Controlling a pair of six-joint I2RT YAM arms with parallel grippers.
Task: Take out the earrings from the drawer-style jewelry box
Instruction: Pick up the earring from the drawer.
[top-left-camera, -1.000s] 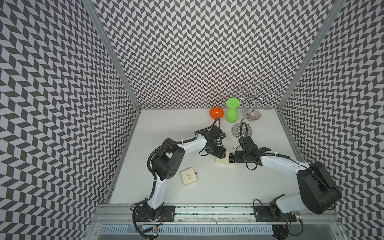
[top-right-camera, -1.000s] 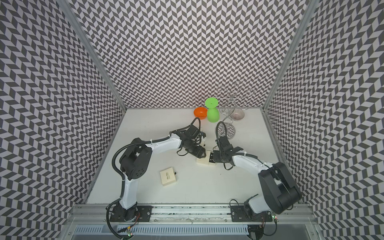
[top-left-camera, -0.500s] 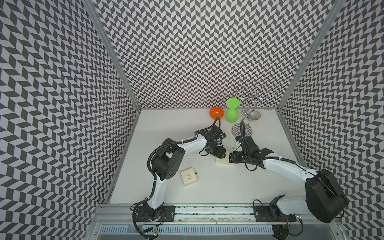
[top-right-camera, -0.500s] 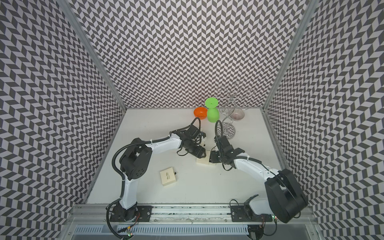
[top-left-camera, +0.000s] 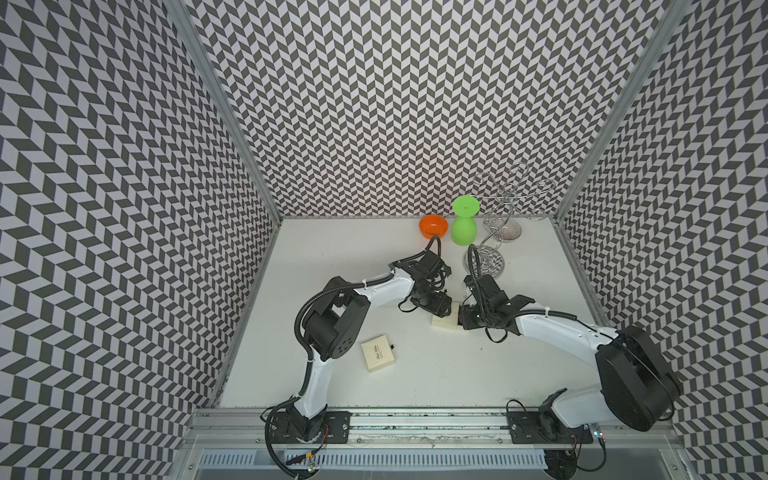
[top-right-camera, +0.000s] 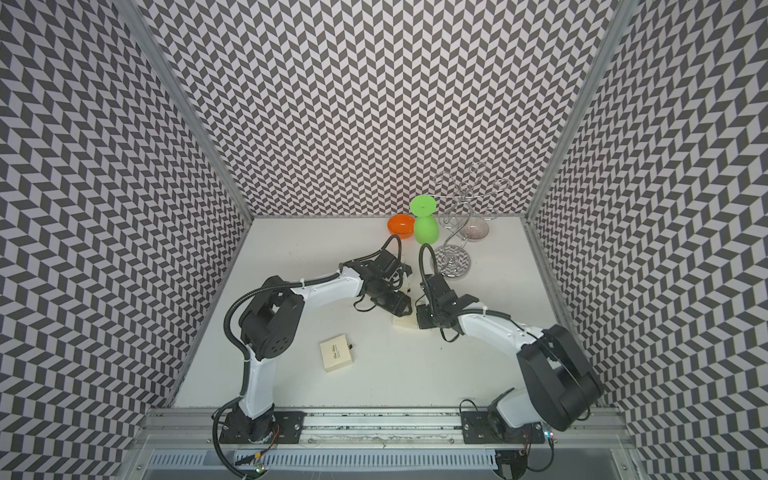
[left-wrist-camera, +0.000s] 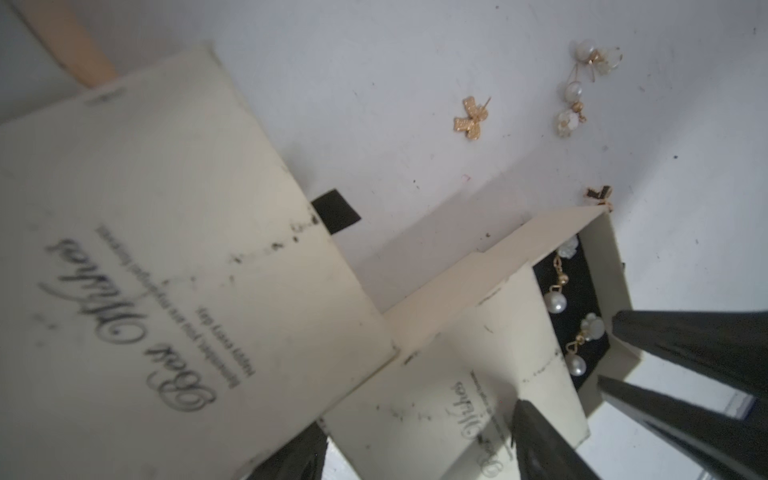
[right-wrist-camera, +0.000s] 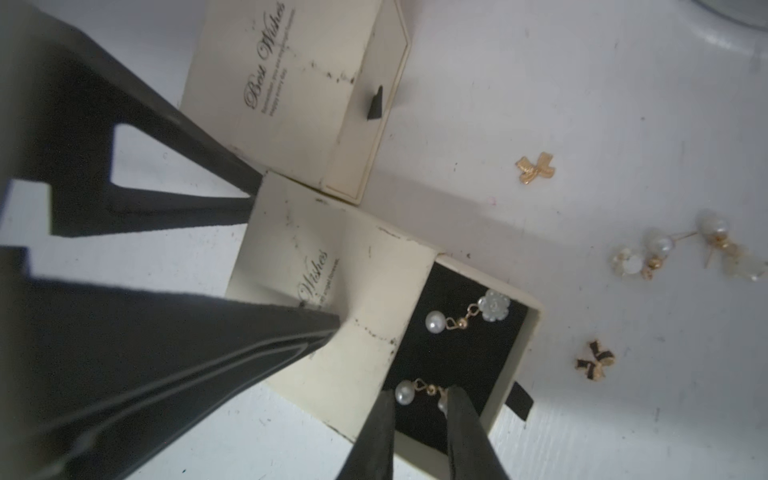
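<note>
Cream card, black script: the closed box (right-wrist-camera: 291, 83) reads "Best Wishes", with two finer lines below that end, it seems, in "happy every day". The drawer-style box (right-wrist-camera: 332, 257) just beside it shows only "Wishes" — a finger of the left hand (right-wrist-camera: 297, 259) covers the rest. That hand is part open at this box's sleeve, one finger on top and one at its edge.

The drawer (right-wrist-camera: 534, 328) stands out of the sleeve, and on its black lining lie two of the earrings (right-wrist-camera: 434, 321), pearl drops with pale flowers. The right hand (right-wrist-camera: 420, 392) straddles the second one with its fingers slightly apart. The flower is hidden behind a finger, and there is no telling whether the piece is pinched.

More lie loose on the white desk (right-wrist-camera: 540, 83) beside the drawer: a gold bow (right-wrist-camera: 536, 167), a black-and-gold bow (right-wrist-camera: 595, 360) and a blurred pearl cluster (right-wrist-camera: 665, 249).

In both top views the hands cover the drawer. Another cream box (top-left-camera: 377, 355) lies well apart — its print too small to read.
</note>
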